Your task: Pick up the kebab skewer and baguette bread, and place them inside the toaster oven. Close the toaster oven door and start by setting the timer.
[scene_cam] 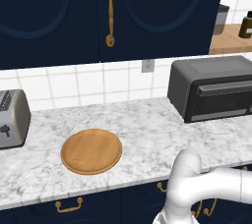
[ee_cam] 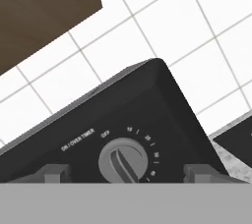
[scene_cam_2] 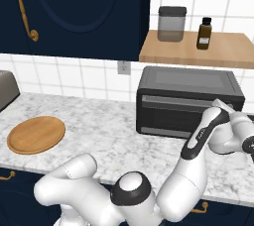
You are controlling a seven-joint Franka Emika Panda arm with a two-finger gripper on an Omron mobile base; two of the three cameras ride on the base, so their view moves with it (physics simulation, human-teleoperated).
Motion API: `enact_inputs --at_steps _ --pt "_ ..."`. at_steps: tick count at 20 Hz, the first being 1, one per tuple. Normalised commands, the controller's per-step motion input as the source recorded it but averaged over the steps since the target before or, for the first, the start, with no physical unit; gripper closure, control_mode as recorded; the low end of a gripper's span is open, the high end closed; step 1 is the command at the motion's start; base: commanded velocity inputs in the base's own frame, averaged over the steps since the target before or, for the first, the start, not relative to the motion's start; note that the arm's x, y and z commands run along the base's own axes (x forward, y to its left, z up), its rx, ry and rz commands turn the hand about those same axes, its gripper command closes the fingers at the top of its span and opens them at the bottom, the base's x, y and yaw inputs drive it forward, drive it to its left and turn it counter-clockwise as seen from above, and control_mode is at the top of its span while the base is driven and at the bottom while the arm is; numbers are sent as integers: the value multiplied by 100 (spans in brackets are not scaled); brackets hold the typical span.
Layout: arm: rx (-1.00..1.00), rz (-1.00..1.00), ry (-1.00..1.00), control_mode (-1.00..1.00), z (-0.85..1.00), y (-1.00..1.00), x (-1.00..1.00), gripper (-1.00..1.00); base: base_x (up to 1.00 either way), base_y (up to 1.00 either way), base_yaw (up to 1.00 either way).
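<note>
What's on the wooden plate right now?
Nothing lies on the wooden plate; its whole top shows bare. The toaster oven door is shut, so the oven's inside is hidden.

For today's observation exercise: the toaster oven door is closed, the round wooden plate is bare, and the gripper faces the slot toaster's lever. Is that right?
One thing is wrong: the gripper faces the timer dial on the toaster oven, not the slot toaster's lever, as the hand view shows. The toaster oven door is closed and the round wooden plate is bare.
</note>
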Motion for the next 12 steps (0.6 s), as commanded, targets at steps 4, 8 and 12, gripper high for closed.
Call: enact_inputs --at_steps 4,8,12 --pt "0 0 0 -100 0 0 0 100 0 0 0" --pt "0 0 -2 -100 0 0 0 100 0 0 0" --pt "0 0 -6 -100 0 0 0 100 0 0 0"
